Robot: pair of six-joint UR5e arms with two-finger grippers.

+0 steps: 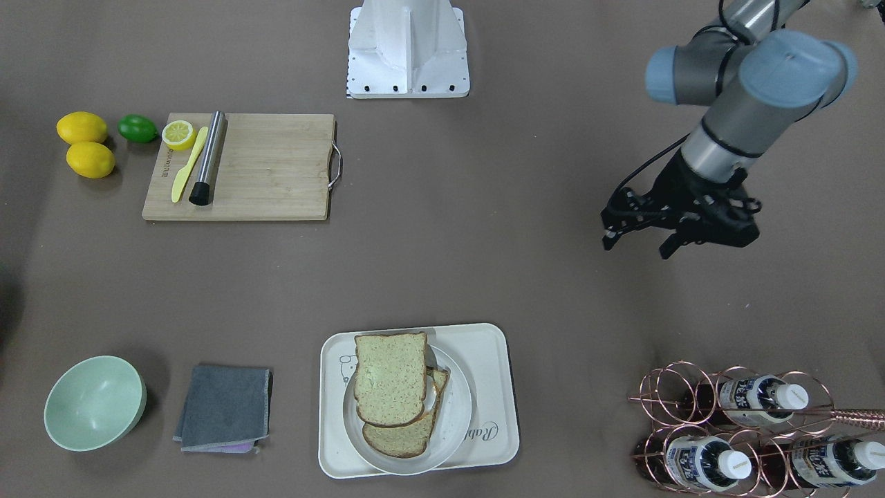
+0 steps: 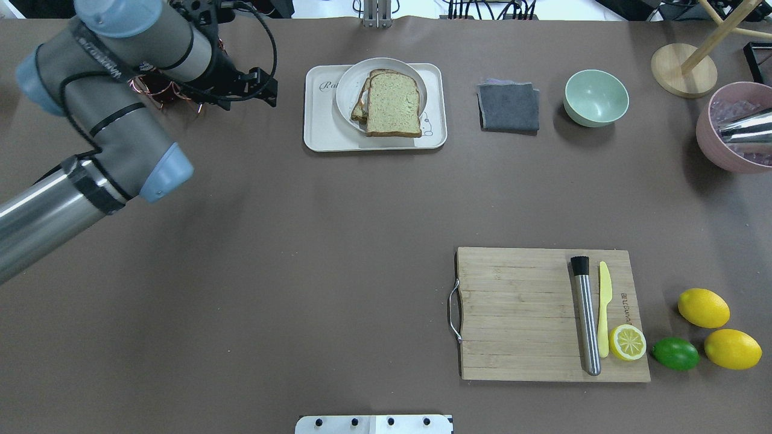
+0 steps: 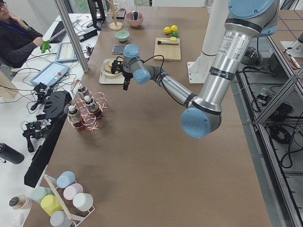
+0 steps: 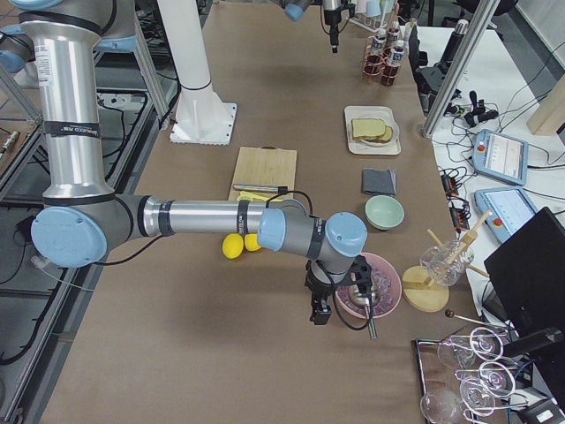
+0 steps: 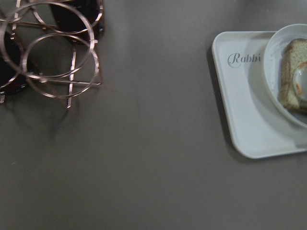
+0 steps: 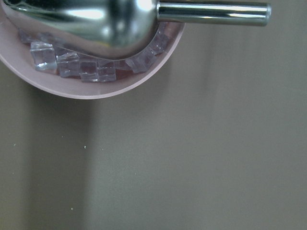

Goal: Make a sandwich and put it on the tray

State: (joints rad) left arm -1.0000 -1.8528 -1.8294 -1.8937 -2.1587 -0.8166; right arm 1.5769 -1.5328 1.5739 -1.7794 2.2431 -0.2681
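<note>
2 slices of the sandwich (image 1: 390,387) sit skewed; any nudge may topple them off the tray (image 1: 494,346). Left gripper (image 1: 637,242): fingers spread, empty; right gripper (image 4: 320,311): cannot tell

The sandwich (image 2: 392,105) lies on a plate (image 2: 345,99) on the tray (image 2: 319,135), with a cloth (image 2: 508,107) and bowl (image 2: 596,97) to its right and a bottle rack (image 1: 743,432) to its left.

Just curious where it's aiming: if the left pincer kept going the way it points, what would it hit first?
The left pincer seems to point down, so probably bare table between bottle rack and tray.
</note>
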